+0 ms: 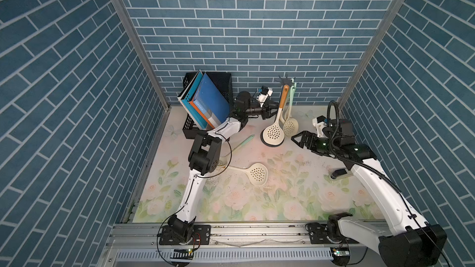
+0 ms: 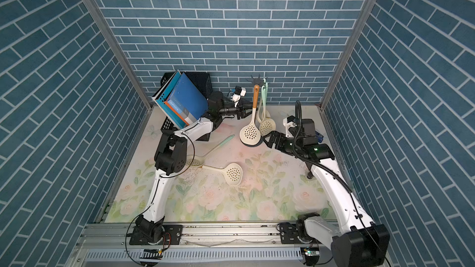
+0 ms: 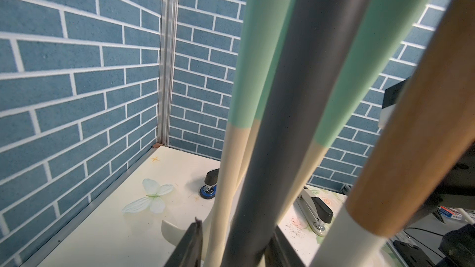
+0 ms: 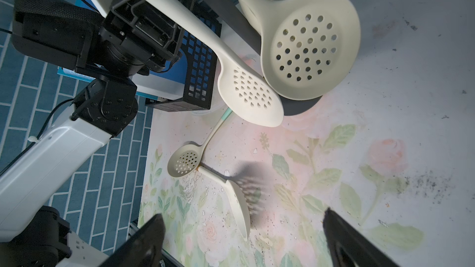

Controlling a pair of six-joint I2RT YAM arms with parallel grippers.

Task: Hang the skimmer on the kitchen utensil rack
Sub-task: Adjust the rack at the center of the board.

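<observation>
The left hand [image 1: 273, 111] reaches forward, raised; the right hand [image 1: 295, 142] hovers spread.

Floral table [image 1: 295, 201]: rack [image 1: 284, 80], loose skimmers [image 1: 258, 173], stapler [image 1: 339, 173]

Orange-handled skimmer [image 2: 253, 114] at kitchen utensil rack [image 2: 257, 80]

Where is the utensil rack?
In both top views the rack stands by the back wall, right of the file box, skimmers hanging on it, the left gripper at its pole.
</observation>
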